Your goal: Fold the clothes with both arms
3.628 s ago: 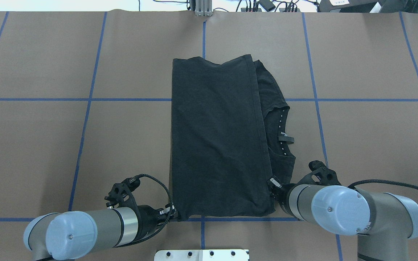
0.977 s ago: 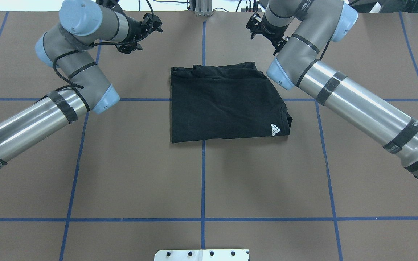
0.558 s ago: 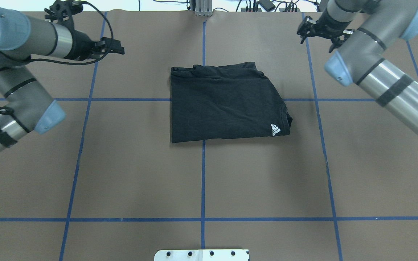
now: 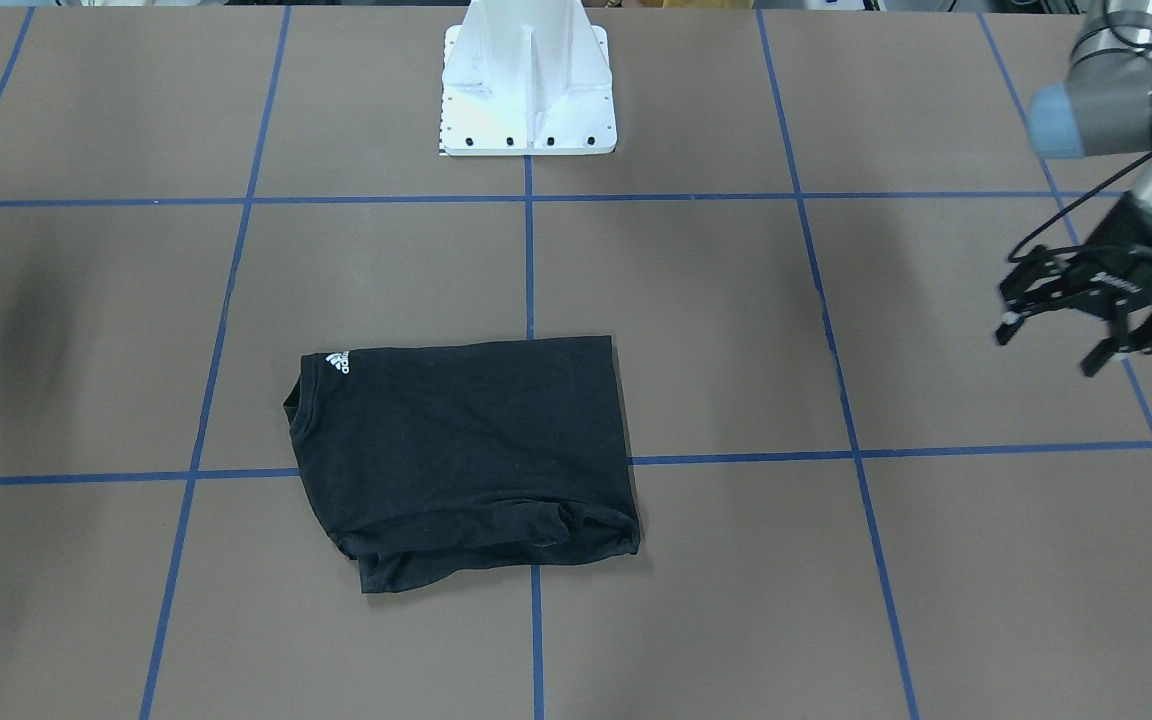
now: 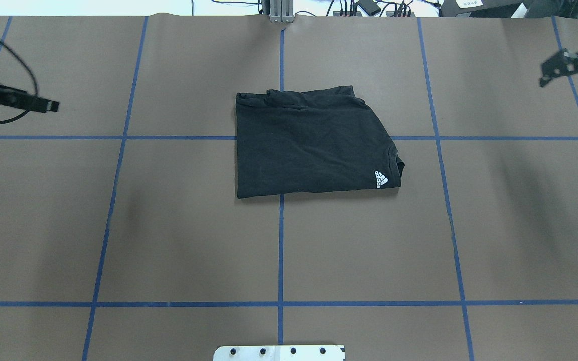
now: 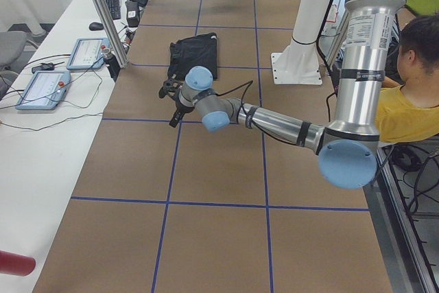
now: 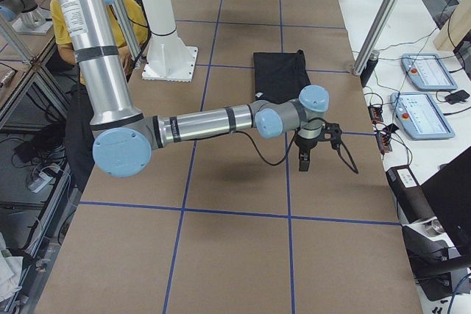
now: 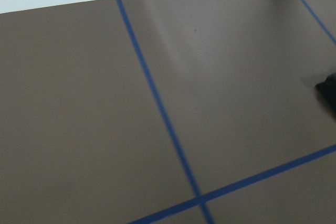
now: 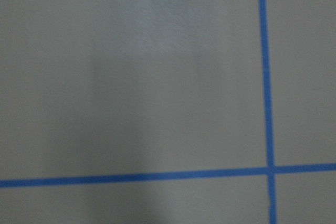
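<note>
The black T-shirt lies folded into a rough rectangle at the table's middle, its small white logo at the near right corner. It also shows in the front view and both side views. Its print is visible. My left gripper is open and empty, far out to the shirt's left. My right gripper is open and empty, far to the shirt's right. Neither touches the shirt. A black corner at the right edge of the left wrist view looks like the shirt.
The white pedestal base stands at the robot's side of the table. Blue tape lines grid the brown table. A seated operator in yellow is beside the base. Control tablets lie on the white bench beyond the table's far edge.
Both grippers carried the shirt's near hem to the far side, folding it in half, then let go. In the last second both arms swung outward to the table's sides. The shirt lies still.
</note>
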Controlling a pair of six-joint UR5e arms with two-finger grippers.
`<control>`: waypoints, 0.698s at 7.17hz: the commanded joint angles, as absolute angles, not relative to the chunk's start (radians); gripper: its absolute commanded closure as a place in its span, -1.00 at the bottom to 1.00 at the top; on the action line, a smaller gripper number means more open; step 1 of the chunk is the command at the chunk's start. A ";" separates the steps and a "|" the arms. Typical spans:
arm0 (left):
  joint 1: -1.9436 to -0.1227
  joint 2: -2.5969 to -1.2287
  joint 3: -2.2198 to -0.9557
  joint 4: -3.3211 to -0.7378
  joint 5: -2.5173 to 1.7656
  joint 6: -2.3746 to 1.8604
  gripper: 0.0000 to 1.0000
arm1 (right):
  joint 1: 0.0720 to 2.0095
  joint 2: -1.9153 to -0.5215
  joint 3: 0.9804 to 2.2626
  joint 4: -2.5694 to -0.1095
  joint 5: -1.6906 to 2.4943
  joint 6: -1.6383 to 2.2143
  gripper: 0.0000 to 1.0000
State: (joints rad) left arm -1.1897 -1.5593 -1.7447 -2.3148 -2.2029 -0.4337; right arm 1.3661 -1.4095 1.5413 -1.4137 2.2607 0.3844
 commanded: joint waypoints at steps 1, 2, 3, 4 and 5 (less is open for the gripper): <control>-1.357 -1.401 -1.744 -2.290 -2.317 -0.188 -0.99 | 1.484 -1.590 1.588 -1.414 2.316 0.128 -1.00; -1.373 -1.388 -1.744 -2.208 -2.365 -0.146 -0.99 | 1.492 -1.620 1.604 -1.414 2.322 0.117 -1.00; -1.402 -1.390 -1.756 -2.107 -2.375 -0.140 -0.99 | 1.493 -1.646 1.614 -1.414 2.322 0.114 -1.00; -1.411 -1.387 -1.772 -2.082 -2.376 -0.130 -0.99 | 1.503 -1.651 1.615 -1.414 2.322 0.106 -1.00; -1.436 -1.385 -1.798 -2.045 -2.379 -0.127 -0.99 | 1.505 -1.676 1.646 -1.425 2.324 0.086 -1.00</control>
State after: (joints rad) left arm -1.4081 -1.3890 -1.7708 -2.0979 -2.3722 -0.1369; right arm 1.4987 -1.6496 1.6201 -1.4169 2.3221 0.1065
